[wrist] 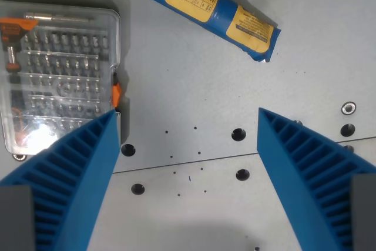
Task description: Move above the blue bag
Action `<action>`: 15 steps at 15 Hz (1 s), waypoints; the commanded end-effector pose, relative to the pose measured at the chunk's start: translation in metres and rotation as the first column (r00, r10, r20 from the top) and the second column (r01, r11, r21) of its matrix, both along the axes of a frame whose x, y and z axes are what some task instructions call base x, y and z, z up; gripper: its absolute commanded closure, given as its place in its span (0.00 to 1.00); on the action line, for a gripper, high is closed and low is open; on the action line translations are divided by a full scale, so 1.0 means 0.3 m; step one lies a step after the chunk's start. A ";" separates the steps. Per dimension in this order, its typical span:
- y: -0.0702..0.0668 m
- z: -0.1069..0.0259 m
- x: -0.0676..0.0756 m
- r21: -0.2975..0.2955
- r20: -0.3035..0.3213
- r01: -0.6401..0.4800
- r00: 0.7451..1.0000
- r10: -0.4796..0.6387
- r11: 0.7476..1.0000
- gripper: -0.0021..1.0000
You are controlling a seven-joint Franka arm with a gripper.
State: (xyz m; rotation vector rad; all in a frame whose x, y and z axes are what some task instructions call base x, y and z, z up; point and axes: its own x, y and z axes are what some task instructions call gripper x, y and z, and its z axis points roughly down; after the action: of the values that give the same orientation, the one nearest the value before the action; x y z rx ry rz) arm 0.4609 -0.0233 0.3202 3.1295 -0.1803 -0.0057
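Spread wide, my pincer (185,123) has nothing between its two ribbed blue fingers (76,168), which rise from the bottom corners of the wrist view and lean inward, one at the wrist view's left and one at the wrist view's right, with bare grey desk (194,80) showing in the gap. The blue bag (209,9) lies well apart from my fingers, near the top of the view and a little toward the wrist view's right of centre; it is a long, rolled or folded packet lying flat on the desk at a slant, its upper end toward the top edge and its lower end angled down to the wrist view's right, with yellow printed labels on its face. At the wrist view's left sits a clear plastic case of screwdriver bits (59,74), with orange parts inside and an orange latch on its side; my left-hand finger overlaps its lower corner in the picture. Several dark round holes (238,134) dot the desk between and around my fingers, and a thin seam line crosses it between them.
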 end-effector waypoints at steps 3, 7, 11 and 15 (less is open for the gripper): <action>0.000 0.007 0.000 0.000 0.004 -0.001 1.000 0.001 1.000 0.00; 0.000 0.004 0.001 -0.002 0.004 -0.025 1.000 0.025 1.000 0.00; -0.002 -0.008 0.004 -0.005 0.004 -0.081 0.997 0.081 0.997 0.00; -0.006 -0.031 0.012 -0.013 0.011 -0.173 0.985 0.173 0.985 0.00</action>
State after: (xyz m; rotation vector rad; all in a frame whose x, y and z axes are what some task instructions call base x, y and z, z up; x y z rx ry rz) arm 0.4627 -0.0235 0.3128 3.1322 -0.0914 -0.0188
